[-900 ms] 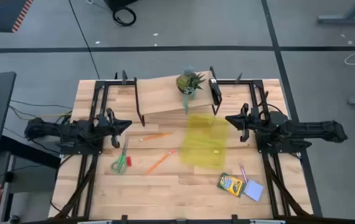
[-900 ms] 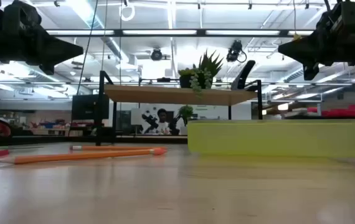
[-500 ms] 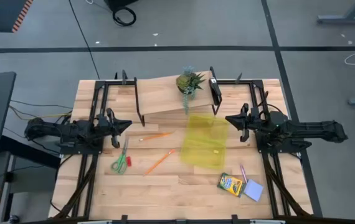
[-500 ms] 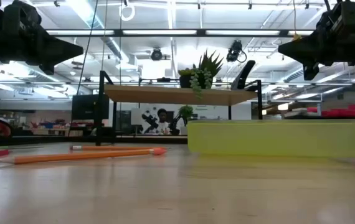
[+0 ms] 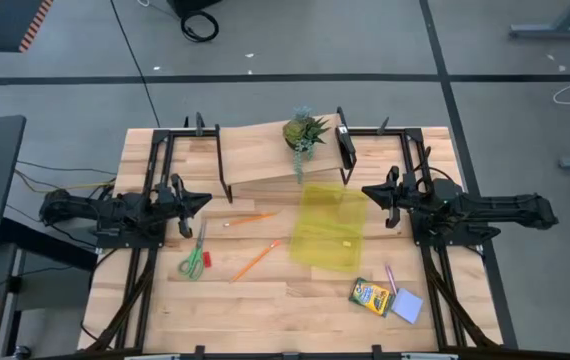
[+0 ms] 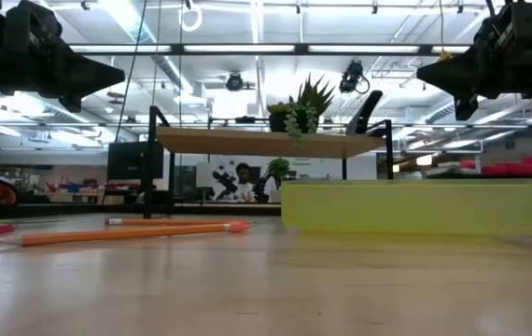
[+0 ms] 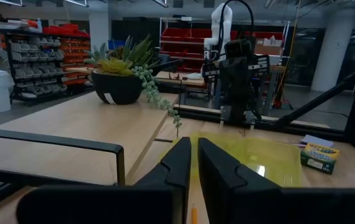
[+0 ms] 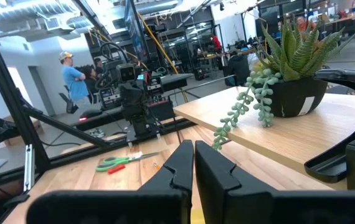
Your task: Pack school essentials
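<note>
My left gripper (image 5: pixel 205 200) hovers shut above the table's left side, pointing toward the right edge. My right gripper (image 5: pixel 367 190) hovers shut on the right, facing it. Neither touches anything. Between them a translucent yellow box stands. Green-handled scissors (image 5: pixel 195 262) and two orange pencils (image 5: pixel 250 218) (image 5: pixel 255 260) lie left of the box. A crayon box (image 5: pixel 370 296), a thin pink pen (image 5: pixel 392 278) and a pale blue notepad (image 5: pixel 406 306) lie near the front right.
A raised wooden shelf (image 5: pixel 265 155) stands along the far edge, with a potted spiky plant (image 5: pixel 305 132) and a dark holder (image 5: pixel 346 145) on it. Black frame rails (image 5: pixel 155 170) run down both sides of the table. Bare wood (image 5: pixel 265 310) shows at the near edge.
Both arms have kept still. A person's hand that showed beside the table's near left corner has gone out of view.
</note>
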Motion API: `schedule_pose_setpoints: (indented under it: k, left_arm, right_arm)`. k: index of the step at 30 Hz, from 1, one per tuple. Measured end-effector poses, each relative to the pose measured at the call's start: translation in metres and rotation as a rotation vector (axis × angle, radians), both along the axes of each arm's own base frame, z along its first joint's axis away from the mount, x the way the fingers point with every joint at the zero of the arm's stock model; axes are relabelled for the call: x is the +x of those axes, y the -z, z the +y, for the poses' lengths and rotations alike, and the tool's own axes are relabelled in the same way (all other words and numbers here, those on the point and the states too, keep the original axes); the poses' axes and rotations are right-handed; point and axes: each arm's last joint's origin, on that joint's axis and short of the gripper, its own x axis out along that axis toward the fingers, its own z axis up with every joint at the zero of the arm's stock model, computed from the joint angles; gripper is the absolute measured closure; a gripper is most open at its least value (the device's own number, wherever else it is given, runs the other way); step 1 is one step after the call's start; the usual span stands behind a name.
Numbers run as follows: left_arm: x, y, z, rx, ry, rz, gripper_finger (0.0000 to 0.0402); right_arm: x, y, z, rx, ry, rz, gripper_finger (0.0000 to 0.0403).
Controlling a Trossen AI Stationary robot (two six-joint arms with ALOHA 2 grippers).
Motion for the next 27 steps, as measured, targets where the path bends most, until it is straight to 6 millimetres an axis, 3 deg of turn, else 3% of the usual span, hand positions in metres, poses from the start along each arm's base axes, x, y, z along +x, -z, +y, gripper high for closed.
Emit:
schedule_pose_setpoints:
  k: [11, 21, 27]
  left_arm:
    - [0.0, -0.0001, 0.0, -0.003, 0.0, -0.002, 0.0367]
    - [-0.0003, -0.0026, -0.0001, -0.163, 0.024, -0.079, 0.0366]
    - [0.002, 0.0025, -0.0046, -0.221, 0.174, -0.031, 0.0377]
  right_arm:
    - [0.0, 0.0, 0.0, 0.0, 0.0, 0.0, 0.038]
    - [0.0, 0.0, 0.0, 0.0, 0.001, 0.0, 0.038]
    - [0.0, 0.0, 0.0, 0.0, 0.0, 0.0, 0.038]
